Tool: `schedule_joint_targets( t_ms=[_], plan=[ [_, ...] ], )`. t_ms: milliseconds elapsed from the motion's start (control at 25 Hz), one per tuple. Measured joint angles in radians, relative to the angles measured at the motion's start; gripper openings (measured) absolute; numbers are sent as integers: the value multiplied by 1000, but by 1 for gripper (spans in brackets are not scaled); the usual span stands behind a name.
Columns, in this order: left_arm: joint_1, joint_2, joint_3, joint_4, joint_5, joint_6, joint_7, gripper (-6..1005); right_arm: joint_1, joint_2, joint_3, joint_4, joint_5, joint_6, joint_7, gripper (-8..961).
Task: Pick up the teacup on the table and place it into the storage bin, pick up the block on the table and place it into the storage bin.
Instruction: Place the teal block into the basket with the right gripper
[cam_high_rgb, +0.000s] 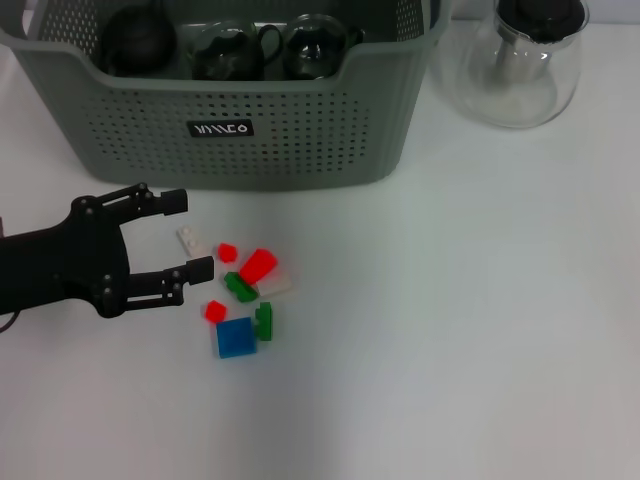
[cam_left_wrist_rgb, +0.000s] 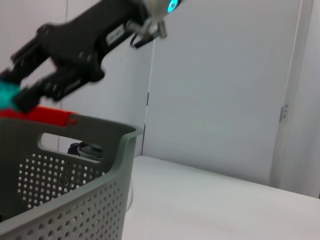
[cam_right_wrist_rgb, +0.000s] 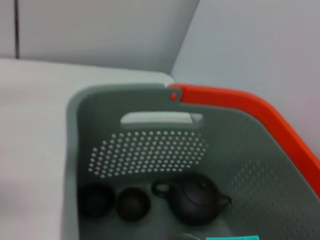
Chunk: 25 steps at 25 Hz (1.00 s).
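- Left gripper low over the table, near left, fingers spread wide, nothing between them. One fingertip sits farther off, close to the bin's near wall; the other is nearer, just left of the blocks.
- White block lies on the table, by those fingertips; touching or not, can't tell.
- Block pile just right of the gripper: small red block, bigger red block, green block, pale block, second small red block, blue block, second green block. Several touch; the blue one is nearest.
- Bin at far left of table, label on its near wall. Inside, in head view: a dark round pot at left, a glass cup with a handle in the middle, a glass cup at right.
- Glass teapot with black lid, on the table right of the bin, apart from it.
- Right gripper out of head view; left wrist view shows it high above the bin's rim, closed on something teal.
- Right wrist view looks down into the bin: teapot and two small dark cups on its floor, an orange edge along the rim.
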Motion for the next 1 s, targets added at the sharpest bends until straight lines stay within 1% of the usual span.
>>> schedule_joint_targets(
  t_ms=[160, 240, 480, 680, 1000],
  plan=[
    [-2, 0, 0, -4, 0, -5, 0, 842, 20, 7, -33, 123, 20, 128, -60, 424],
    [-5, 0, 1, -6, 0, -9, 0, 842, 23, 8, -55, 173, 65, 184, -104, 425],
    [-24, 8, 6, -39, 0, -20, 12, 842, 23, 12, -161, 263, 190, 312, -174, 425],
    [-29, 9, 10, -43, 0, -29, 14, 842, 16, 13, -218, 286, 239, 347, -182, 425],
    [-30, 9, 10, -43, 0, -26, 14, 842, 13, 6, -223, 276, 236, 315, -147, 424]
  ],
)
